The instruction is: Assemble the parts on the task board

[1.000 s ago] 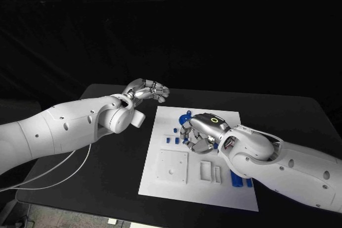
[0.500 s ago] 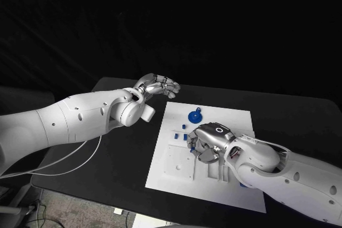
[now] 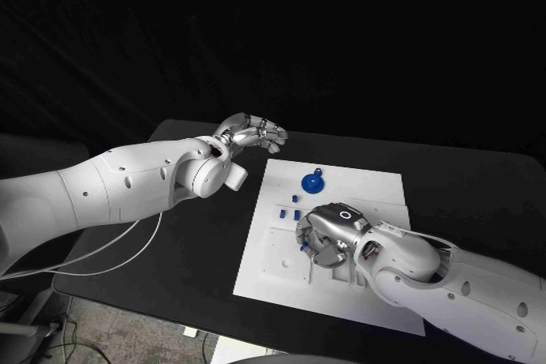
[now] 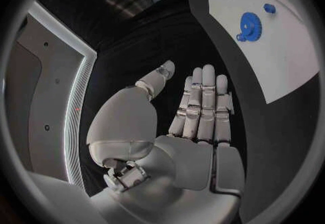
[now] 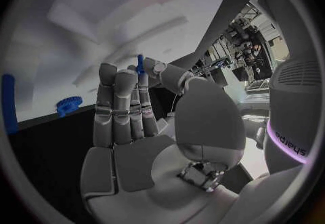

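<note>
head: right hand (image 3: pixel 327 236) low over task board (image 3: pixel 381 182), slid slightly nearer the robot than half a second ago; left hand (image 3: pixel 255 133) stays off board's far-left corner; blue gear (image 3: pixel 312 182) lies unmoved | left wrist: fingers (image 4: pixel 202 104) straight, side by side, empty | right wrist: thumb and fingertip pinch small blue peg (image 5: pixel 140 64)

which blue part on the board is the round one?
The blue gear at the task board's far end; the other blue pieces nearby are small straight pegs.
</note>
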Robot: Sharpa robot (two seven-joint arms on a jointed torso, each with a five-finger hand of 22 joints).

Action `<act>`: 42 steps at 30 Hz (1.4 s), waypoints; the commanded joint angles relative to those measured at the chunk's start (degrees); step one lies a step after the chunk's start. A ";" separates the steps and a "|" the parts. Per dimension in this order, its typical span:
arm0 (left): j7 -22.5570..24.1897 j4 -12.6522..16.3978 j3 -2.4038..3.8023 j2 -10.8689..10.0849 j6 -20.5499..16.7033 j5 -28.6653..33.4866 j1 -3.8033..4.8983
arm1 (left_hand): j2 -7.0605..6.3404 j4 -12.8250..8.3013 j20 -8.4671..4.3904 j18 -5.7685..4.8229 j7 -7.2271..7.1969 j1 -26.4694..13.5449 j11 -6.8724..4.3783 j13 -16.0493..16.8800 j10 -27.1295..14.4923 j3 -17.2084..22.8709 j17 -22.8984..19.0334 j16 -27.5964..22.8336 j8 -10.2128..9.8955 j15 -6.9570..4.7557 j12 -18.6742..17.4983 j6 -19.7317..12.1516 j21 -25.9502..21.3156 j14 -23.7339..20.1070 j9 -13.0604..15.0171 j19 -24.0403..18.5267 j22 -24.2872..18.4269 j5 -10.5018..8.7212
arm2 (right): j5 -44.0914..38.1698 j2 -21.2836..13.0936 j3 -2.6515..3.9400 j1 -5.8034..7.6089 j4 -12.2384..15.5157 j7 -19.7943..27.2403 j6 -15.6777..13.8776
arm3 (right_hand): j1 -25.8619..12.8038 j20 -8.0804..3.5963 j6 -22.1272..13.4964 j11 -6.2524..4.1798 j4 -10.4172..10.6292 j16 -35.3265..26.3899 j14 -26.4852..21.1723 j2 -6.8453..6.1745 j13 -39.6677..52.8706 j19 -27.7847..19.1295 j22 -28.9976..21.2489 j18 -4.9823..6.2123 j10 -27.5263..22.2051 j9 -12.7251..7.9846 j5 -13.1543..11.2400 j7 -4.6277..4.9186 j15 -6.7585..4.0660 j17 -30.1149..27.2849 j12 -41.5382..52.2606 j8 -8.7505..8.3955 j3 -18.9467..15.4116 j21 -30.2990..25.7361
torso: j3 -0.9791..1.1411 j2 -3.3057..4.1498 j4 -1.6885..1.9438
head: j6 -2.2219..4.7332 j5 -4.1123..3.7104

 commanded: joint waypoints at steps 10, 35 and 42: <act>0.21 -0.04 0.03 0.09 0.33 -0.03 0.04 | 0.31 0.06 0.25 -0.12 -0.17 0.04 0.03 0.05 -0.21 -0.01 0.14 -0.38 0.31 0.06 -0.18 -0.28 -0.35 0.41 0.05 0.11 0.09 0.20 | -0.77 0.11 -0.07 -0.39 -0.22 0.10 0.57 | -0.07 -0.30 -0.01 -0.95 -0.07 0.48 -1.72 0.59 0.06 0.02 1.44 1.37 2.22 0.10 -0.08 0.19 -1.39 -0.19 0.11 -0.21 -0.40 0.49 | -0.13 -0.06 0.02 | -0.39 0.69; 0.16 -0.16 0.03 0.08 -0.01 -0.26 0.04 | 0.33 0.14 0.26 -0.13 -0.17 0.06 0.03 0.08 -0.19 0.00 0.28 -0.51 0.34 0.06 -0.16 -0.29 -0.45 0.47 0.05 0.12 0.12 0.21 | 1.24 1.47 -0.60 -0.39 -2.32 0.76 4.17 | -1.37 0.18 -0.86 -0.46 -0.31 0.81 -3.07 0.75 0.29 -1.75 1.45 1.37 1.31 0.25 1.68 0.63 -0.88 -1.51 -1.20 -1.20 -1.28 1.42 | -0.15 -0.08 -0.01 | -1.33 1.00; 0.05 -0.30 0.03 0.18 0.00 -0.26 0.03 | 0.28 0.17 0.27 -0.15 -0.17 0.03 0.03 0.09 -0.19 -0.03 0.34 -0.56 0.35 0.06 -0.16 -0.29 -0.50 0.49 0.06 0.08 0.13 0.20 | 1.76 1.11 -0.62 -0.39 -2.29 1.02 3.86 | -3.07 0.32 -0.92 -0.40 -1.04 1.40 -3.43 0.76 0.58 -2.38 1.39 1.37 1.33 0.49 3.63 0.71 -0.81 -2.35 -1.72 -1.50 -3.97 2.26 | -0.15 -0.07 -0.02 | -1.43 0.98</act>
